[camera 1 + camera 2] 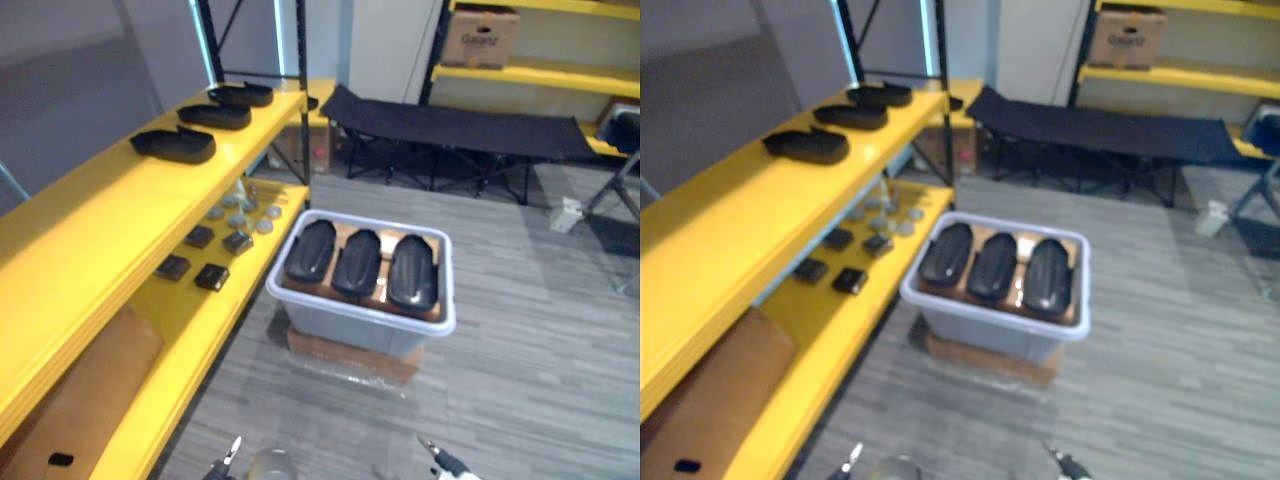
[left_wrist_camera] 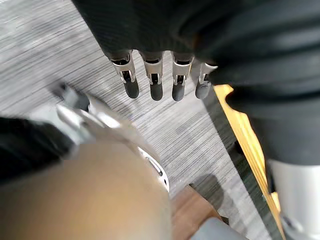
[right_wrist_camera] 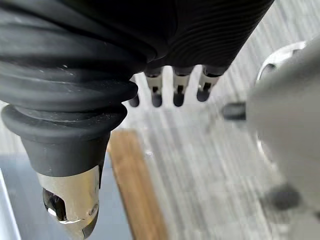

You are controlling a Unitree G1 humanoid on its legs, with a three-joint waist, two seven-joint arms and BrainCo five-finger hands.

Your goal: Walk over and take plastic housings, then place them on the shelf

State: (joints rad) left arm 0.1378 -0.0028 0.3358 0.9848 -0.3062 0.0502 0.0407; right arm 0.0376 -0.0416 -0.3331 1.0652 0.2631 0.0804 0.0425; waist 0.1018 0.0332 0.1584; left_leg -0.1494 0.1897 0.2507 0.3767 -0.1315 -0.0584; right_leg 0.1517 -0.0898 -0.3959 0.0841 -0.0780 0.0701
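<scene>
Both empty, fingers straight: left hand [image 2: 156,82], right hand [image 3: 179,89]. Three black housings [image 1: 358,262] sit in grey bin [image 1: 360,325] beside yellow shelf [image 1: 120,205].

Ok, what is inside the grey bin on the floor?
Three black plastic housings lie side by side in the grey bin, resting on a brown cardboard sheet. Whatever lies below that sheet is covered.
</scene>
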